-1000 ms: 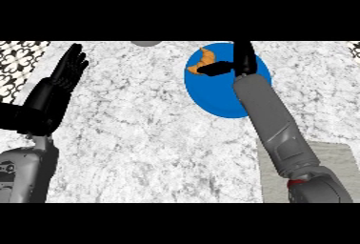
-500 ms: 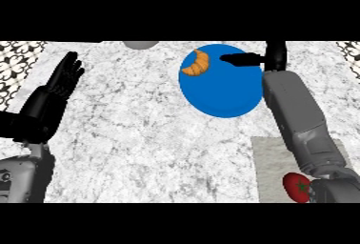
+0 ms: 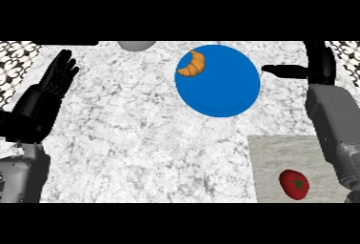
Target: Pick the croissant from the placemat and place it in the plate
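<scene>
The croissant [image 3: 192,64] lies near the plate's [image 3: 225,97] rim; the open, empty right hand [image 3: 318,62] could nudge it off.

veined marble counter [image 3: 141,143]; matt plate [image 3: 221,95]

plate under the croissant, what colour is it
Plain blue plate, seen in the head view.

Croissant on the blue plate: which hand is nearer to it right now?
Right. The right hand is just off the blue plate's right edge; the left hand rests open far across the counter. The croissant lies untouched.
</scene>
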`<state>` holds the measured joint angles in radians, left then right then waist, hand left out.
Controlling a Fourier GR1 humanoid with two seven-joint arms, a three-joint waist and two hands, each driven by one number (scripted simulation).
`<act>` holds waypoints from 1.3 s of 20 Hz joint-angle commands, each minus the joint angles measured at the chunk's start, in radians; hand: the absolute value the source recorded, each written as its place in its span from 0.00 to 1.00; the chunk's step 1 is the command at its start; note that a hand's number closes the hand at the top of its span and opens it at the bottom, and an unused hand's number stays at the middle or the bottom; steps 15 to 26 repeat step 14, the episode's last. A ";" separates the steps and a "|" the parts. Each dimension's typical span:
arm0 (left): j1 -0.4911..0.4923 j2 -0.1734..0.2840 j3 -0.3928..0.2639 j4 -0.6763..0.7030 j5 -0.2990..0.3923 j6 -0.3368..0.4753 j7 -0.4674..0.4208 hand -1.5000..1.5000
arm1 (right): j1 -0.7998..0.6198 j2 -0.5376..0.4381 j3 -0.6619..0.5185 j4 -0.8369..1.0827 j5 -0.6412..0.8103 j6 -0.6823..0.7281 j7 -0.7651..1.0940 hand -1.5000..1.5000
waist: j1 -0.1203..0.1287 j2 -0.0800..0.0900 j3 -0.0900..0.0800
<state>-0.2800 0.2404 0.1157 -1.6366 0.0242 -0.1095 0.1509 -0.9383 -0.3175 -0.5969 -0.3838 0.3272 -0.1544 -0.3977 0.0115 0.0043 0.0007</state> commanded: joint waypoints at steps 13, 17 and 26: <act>0.009 0.019 0.049 0.036 0.019 -0.039 -0.050 0.50 | 0.223 -0.214 0.042 -0.012 -0.063 0.203 -0.171 0.00 | 0.000 0.001 0.000; 0.043 0.007 0.032 -0.042 0.014 -0.025 0.006 0.50 | 0.192 -0.213 0.051 -0.014 -0.056 0.157 -0.145 0.00 | 0.004 0.000 0.000; 0.043 0.007 0.032 -0.042 0.014 -0.025 0.006 0.50 | 0.192 -0.213 0.051 -0.014 -0.056 0.157 -0.145 0.00 | 0.004 0.000 0.000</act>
